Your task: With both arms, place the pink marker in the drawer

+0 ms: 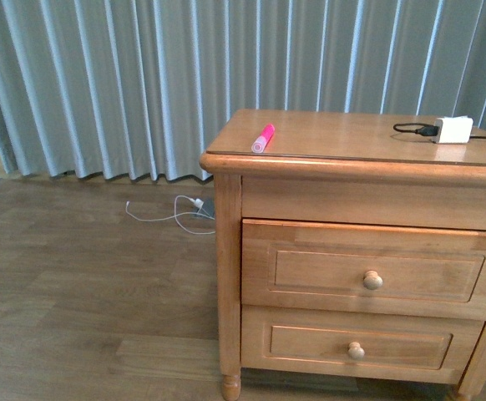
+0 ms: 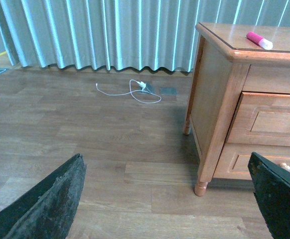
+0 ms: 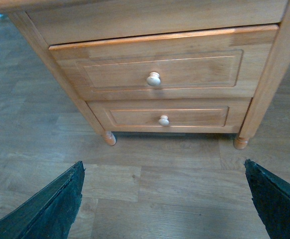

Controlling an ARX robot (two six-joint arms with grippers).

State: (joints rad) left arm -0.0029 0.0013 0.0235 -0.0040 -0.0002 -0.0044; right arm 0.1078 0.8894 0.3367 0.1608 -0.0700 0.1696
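Note:
The pink marker [image 1: 263, 138] lies on the nightstand's top near its front left corner; it also shows in the left wrist view [image 2: 259, 40]. The top drawer [image 1: 375, 269] is shut, with its round knob [image 1: 372, 280] in the middle; it also shows in the right wrist view [image 3: 157, 73]. Neither arm shows in the front view. My left gripper [image 2: 170, 199] is open and empty over the floor, to the left of the nightstand. My right gripper [image 3: 167, 199] is open and empty, high above the floor in front of the drawers.
A white charger block [image 1: 453, 129] with a black cable lies at the back right of the top. The bottom drawer [image 1: 356, 344] is shut. A white cable [image 1: 172, 214] lies on the floor by the grey curtain [image 1: 143, 75]. The floor is wood planks.

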